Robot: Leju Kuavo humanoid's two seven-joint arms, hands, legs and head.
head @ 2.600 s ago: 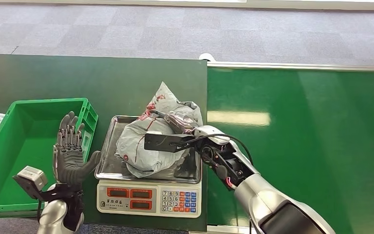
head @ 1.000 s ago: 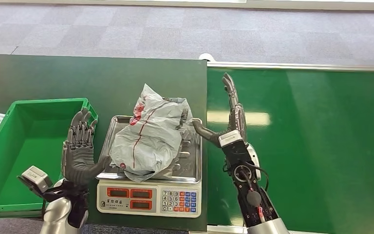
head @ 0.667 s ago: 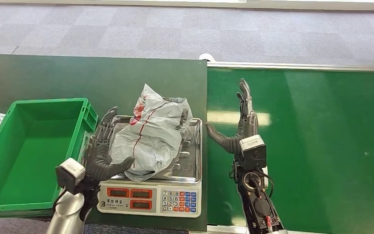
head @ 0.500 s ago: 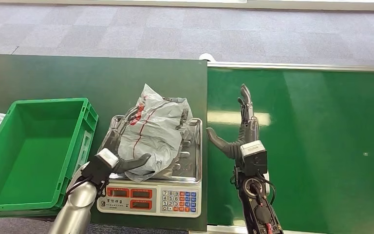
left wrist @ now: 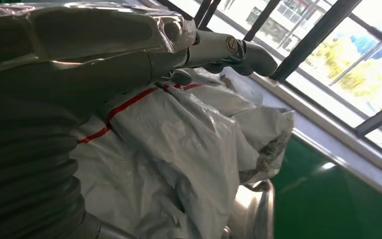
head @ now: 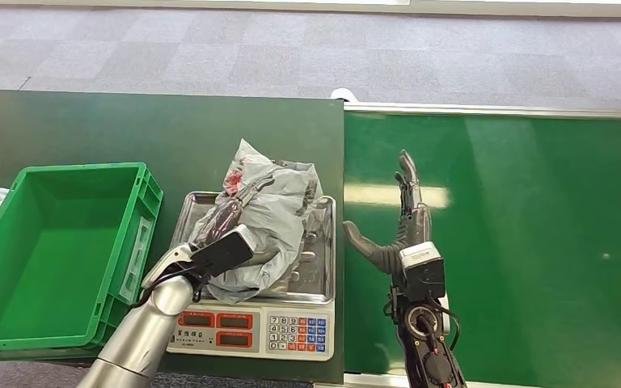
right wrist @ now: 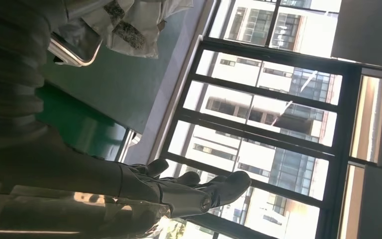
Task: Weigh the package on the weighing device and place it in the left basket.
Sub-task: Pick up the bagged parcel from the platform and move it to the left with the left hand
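**Left hand laid on package atop the scale**

The grey package (head: 271, 222) with red stripes lies crumpled on the steel pan of the weighing device (head: 252, 303). Its long axis runs from the middle of the pan's near edge up to a peaked end over the far rim, tilted slightly right. The left hand (head: 230, 212) rests on top of the package, fingers (left wrist: 229, 47) stretched along its length; they do not grip the film. The right hand (head: 396, 222) stands over the green conveyor belt (head: 534, 242), just beside the pan, fingers extended and thumb splayed, holding nothing. The green basket (head: 16, 267) sits on the table (head: 129, 133), left of the scale.
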